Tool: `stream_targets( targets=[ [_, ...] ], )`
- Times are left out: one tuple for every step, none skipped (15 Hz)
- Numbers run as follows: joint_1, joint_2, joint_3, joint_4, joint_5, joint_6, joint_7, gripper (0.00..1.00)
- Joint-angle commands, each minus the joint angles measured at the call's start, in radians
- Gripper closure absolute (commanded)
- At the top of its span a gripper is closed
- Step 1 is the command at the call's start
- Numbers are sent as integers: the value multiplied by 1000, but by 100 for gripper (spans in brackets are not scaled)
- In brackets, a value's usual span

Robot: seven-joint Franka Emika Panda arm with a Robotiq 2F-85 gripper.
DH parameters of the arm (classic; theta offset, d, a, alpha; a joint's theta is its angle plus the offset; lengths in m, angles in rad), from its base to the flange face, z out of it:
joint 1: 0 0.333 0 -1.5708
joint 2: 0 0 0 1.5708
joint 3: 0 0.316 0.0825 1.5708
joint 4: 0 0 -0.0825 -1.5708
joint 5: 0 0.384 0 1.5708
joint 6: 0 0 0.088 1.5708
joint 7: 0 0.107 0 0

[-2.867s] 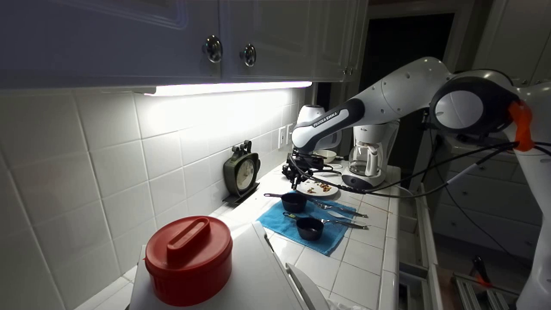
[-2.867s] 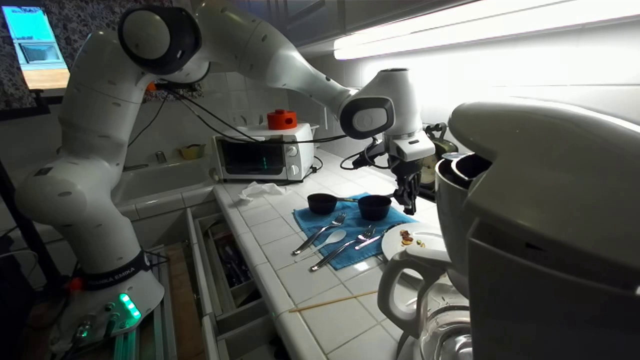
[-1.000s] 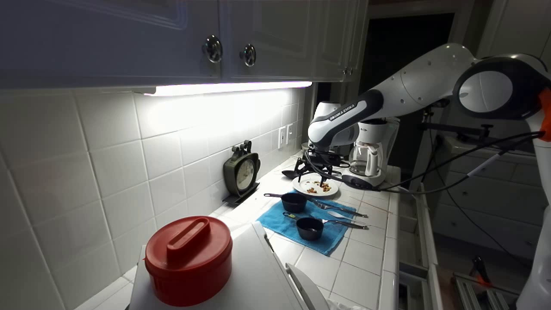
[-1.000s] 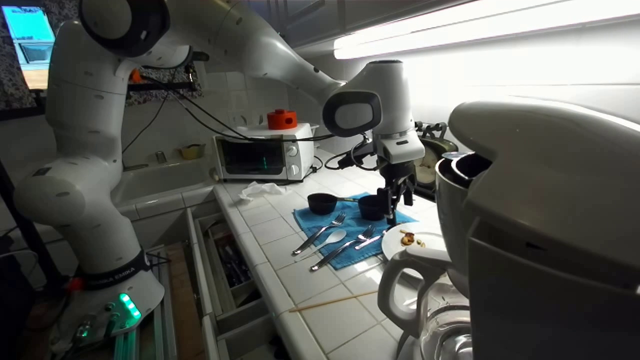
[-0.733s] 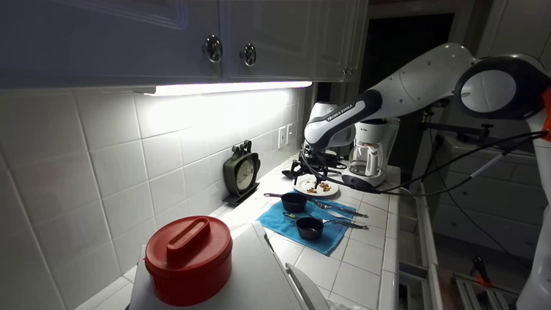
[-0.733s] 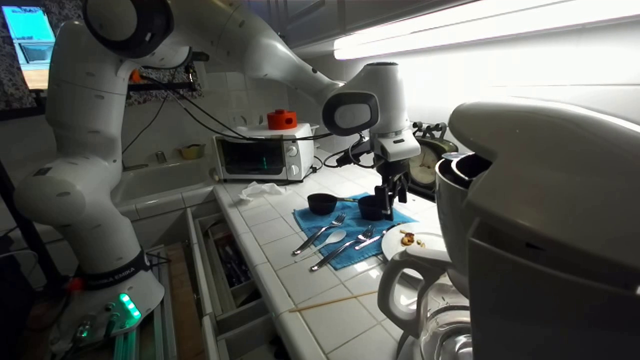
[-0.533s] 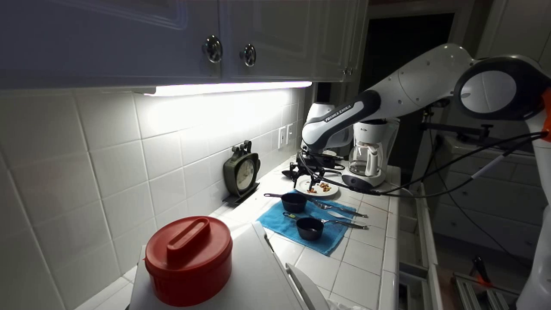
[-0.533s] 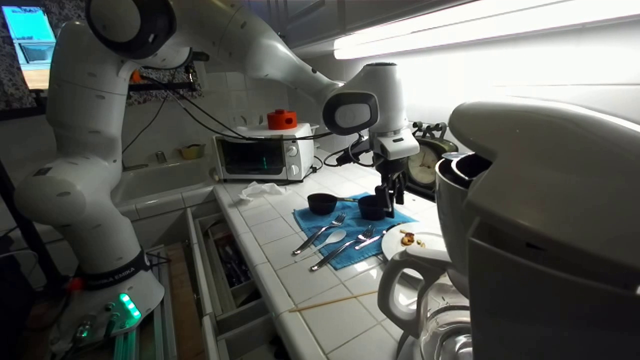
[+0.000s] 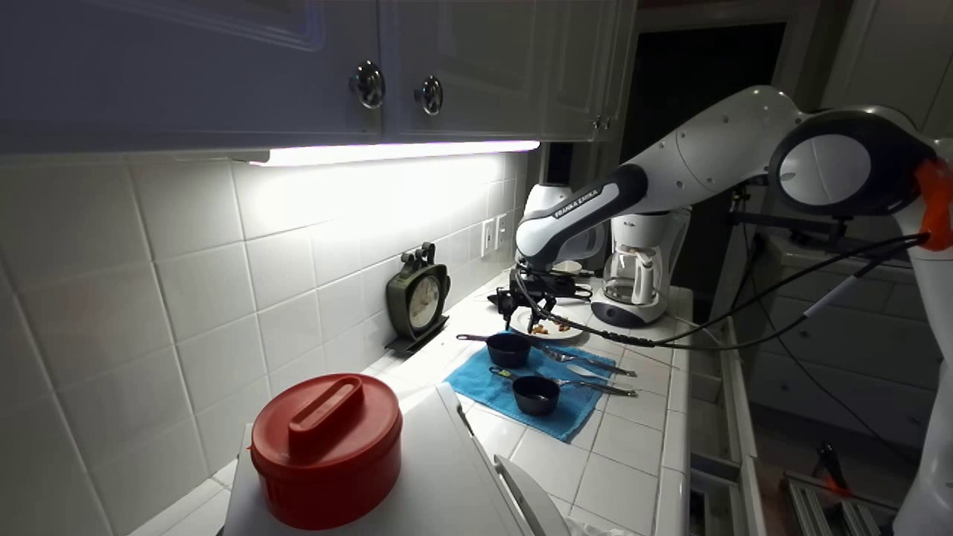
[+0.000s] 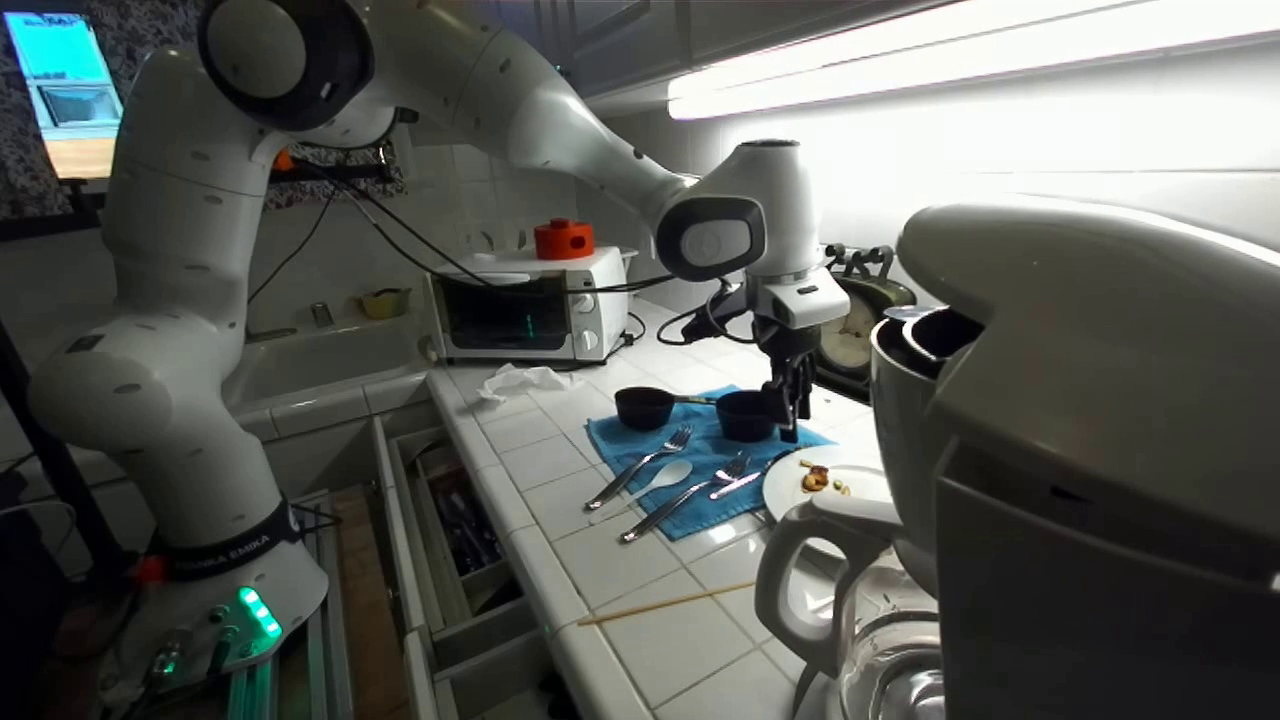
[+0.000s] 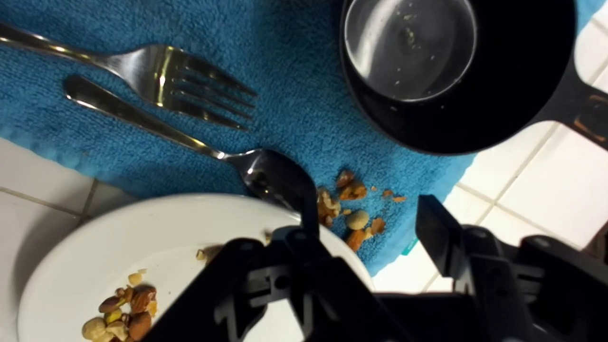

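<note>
We are looking at the gripper [image 11: 368, 216] from the wrist: its jaws are standing apart, and the fingers are hanging over the border of a blue towel [image 11: 297, 107]. Through that gap we are seeing loose nuts [image 11: 357, 220], lying below on the towel just beside the rim of a white plate [image 11: 142, 232]. One finger is covering the tip of a spoon [image 11: 266, 171]; we are not able to tell whether the two are touching. The spoon is lying between the plate and a fork [image 11: 152, 76], and more nuts [image 11: 123, 308] are sitting heaped on the plate. Near the gripper, a black saucepan [image 11: 508, 109] is standing upright. Farther off, in both exterior views, a second black pot [image 9: 536, 394] is resting on the towel. Beyond, in an exterior view, a red container [image 10: 563, 240] is sitting atop a toaster oven [image 10: 515, 312], well apart from the gripper.
</note>
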Motion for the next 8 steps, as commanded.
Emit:
stream_targets(
  targets=[
    [-13,39,14,44,18,15,-47,48],
    [-13,46,14,53,18,17,-52,50],
    [-13,52,16,60,19,18,-56,52],
    [-12,58,16,66,18,21,-60,50],
    [-12,63,16,71,18,24,-62,51],
    [-12,70,17,79,19,22,-65,50],
    [-11,75,16,84,18,24,-66,50],
    [-12,79,17,88,19,23,-69,50]
  ],
)
